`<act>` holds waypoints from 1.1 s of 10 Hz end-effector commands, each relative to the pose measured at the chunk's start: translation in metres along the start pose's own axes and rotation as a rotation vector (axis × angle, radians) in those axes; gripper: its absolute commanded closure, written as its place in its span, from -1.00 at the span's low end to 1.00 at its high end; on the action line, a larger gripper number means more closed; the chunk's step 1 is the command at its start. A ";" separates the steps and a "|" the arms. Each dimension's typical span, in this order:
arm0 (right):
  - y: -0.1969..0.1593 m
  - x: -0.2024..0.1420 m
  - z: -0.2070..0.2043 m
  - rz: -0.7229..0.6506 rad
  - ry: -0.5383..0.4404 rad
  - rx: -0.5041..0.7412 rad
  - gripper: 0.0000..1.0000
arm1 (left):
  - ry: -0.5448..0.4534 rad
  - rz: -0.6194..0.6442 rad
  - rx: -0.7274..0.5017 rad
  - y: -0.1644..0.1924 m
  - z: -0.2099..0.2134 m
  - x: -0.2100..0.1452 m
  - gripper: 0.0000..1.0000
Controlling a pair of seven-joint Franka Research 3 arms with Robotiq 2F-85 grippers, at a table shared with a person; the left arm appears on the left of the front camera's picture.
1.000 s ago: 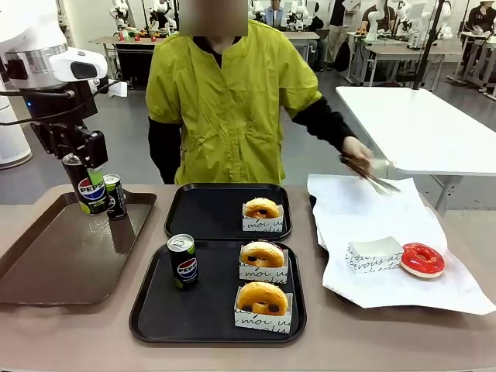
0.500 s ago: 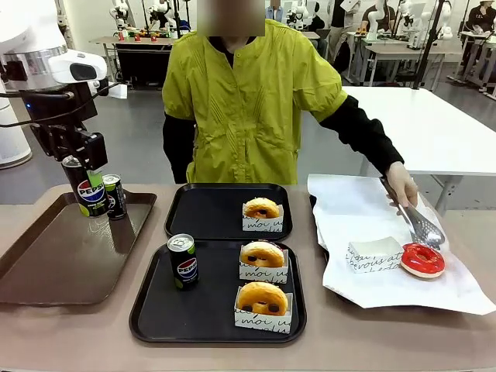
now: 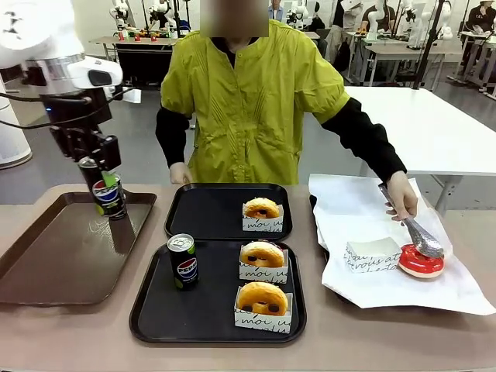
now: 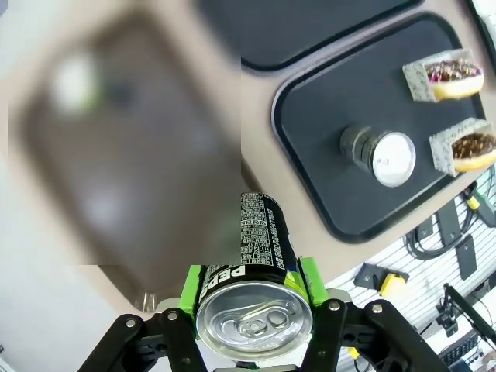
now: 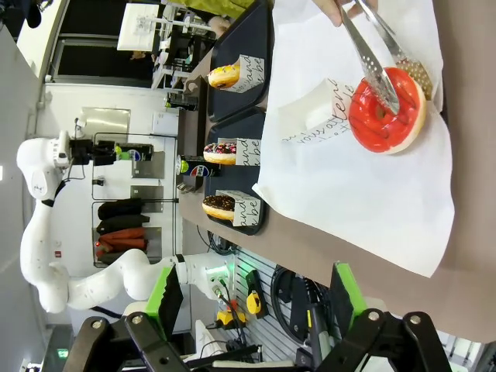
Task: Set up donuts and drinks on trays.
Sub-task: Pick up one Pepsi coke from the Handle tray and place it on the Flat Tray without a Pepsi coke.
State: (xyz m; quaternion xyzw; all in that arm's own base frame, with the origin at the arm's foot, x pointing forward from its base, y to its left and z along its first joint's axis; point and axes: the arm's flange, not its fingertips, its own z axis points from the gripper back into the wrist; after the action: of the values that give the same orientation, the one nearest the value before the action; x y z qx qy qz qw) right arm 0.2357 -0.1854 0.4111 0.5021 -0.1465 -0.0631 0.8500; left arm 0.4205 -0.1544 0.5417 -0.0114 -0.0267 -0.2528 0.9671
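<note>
Your left gripper has a can clamped near its top between the green pads. It's upright, over the far right corner of the brown tray. From that wrist you're looking straight down on its silver lid.

Your right gripper hangs with its jaws wide and nothing between them, looking out over the white paper.

On the near tray a second can stands at the left. On the right sit the middle donut and, closer to you, the front donut, each in a sleeve. The far tray carries one sleeved far donut, right of centre by the front rim.

Over on the right, the person's hand has tongs down on the red donut on the paper. An empty sleeve lies just beside it.
</note>
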 end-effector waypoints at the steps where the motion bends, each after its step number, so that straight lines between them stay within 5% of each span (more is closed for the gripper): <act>1: -0.002 0.001 -0.002 0.019 -0.012 0.023 -1.00 | -0.033 -0.021 -0.037 0.004 0.000 0.046 -0.17; 5: -0.002 0.001 -0.002 0.019 -0.012 0.023 -1.00 | -0.055 -0.059 -0.025 -0.013 -0.029 0.122 -0.17; 7: -0.002 0.001 -0.002 0.019 -0.012 0.023 -1.00 | -0.023 -0.086 -0.035 -0.020 -0.048 0.129 -0.17; 11: -0.002 0.001 -0.002 0.019 -0.012 0.023 -1.00 | 0.005 -0.309 -0.058 -0.025 0.023 -0.050 -0.17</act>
State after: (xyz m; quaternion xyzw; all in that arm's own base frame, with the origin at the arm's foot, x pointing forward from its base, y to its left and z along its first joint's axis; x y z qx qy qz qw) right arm 0.2360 -0.1853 0.4105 0.5023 -0.1453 -0.0634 0.8500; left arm 0.4132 -0.1797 0.5513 -0.0364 0.0002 -0.3730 0.9271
